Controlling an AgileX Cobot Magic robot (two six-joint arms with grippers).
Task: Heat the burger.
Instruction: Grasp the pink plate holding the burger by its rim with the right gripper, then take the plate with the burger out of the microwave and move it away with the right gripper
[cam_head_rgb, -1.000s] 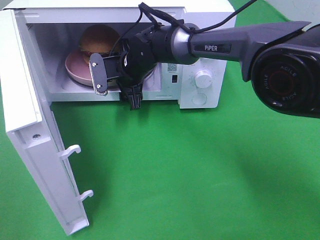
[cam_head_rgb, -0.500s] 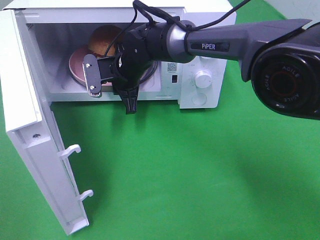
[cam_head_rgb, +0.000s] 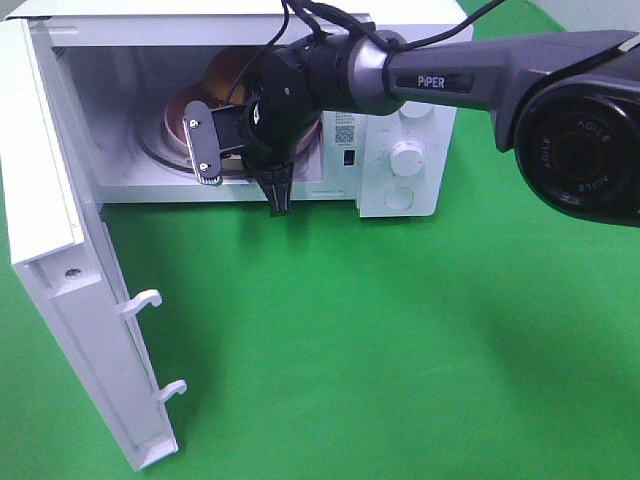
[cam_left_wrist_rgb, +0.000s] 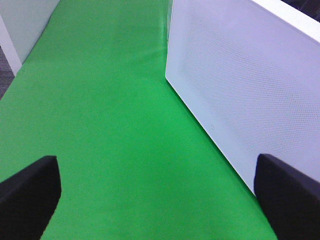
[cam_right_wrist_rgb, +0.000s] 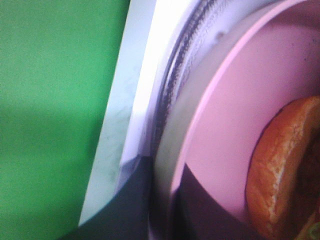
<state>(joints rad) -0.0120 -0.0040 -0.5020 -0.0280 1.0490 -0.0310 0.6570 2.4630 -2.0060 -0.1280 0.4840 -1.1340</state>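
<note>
Burger (cam_head_rgb: 225, 68) on plate (cam_head_rgb: 176, 112) inside microwave (cam_head_rgb: 400, 110), door open for loading. Right gripper (cam_head_rgb: 205, 150) at plate rim, apparently pinching it; left gripper (cam_left_wrist_rgb: 150, 195) wide, idle.

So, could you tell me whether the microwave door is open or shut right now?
Open. The door is swung wide to the left, exposing the inside of the microwave, where the burger sits on its plate.

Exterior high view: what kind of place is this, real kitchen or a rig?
Likely a lab test bench, not a kitchen: a white microwave with its door open sits on a plain green mat, and a robot arm reaches into it.
</note>
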